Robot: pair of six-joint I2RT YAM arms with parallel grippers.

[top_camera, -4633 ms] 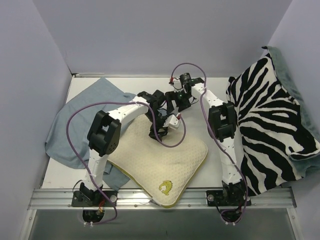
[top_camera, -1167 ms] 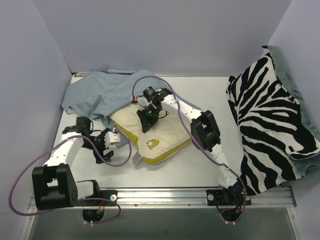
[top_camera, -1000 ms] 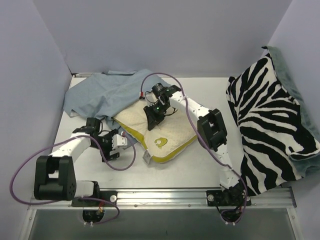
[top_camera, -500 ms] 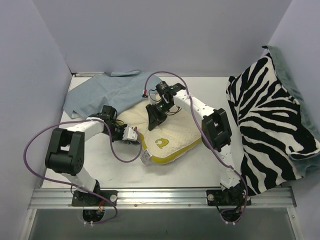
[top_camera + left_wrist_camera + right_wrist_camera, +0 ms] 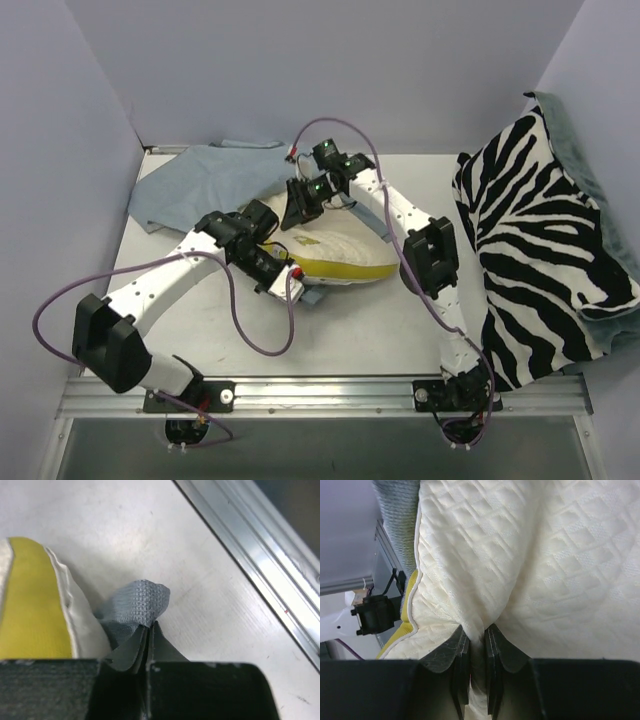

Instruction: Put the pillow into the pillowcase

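Observation:
The cream pillow (image 5: 335,248) lies mid-table, tipped so that its yellow edge band (image 5: 350,268) faces the near side. My right gripper (image 5: 300,207) is shut on a pinched fold of the pillow (image 5: 545,555) at its far left edge, with the fold squeezed between the fingers of that gripper (image 5: 477,630). The blue-grey pillowcase (image 5: 215,178) spreads out behind and to the left, and a small part of it pokes out under the pillow's near edge. My left gripper (image 5: 291,285) is shut on that bit of pillowcase (image 5: 142,600), right beside the yellow band (image 5: 30,605).
A zebra-striped cloth (image 5: 540,240) with green backing is draped at the right side. The aluminium rail (image 5: 320,392) runs along the table's near edge and shows as the rail (image 5: 260,555) close to my left gripper. Purple walls stand on three sides.
My left gripper swung right to the pillow's near edge and shut on the pillowcase fabric. The right gripper pulled the pillow's far edge up and back, tipping the yellow band forward.

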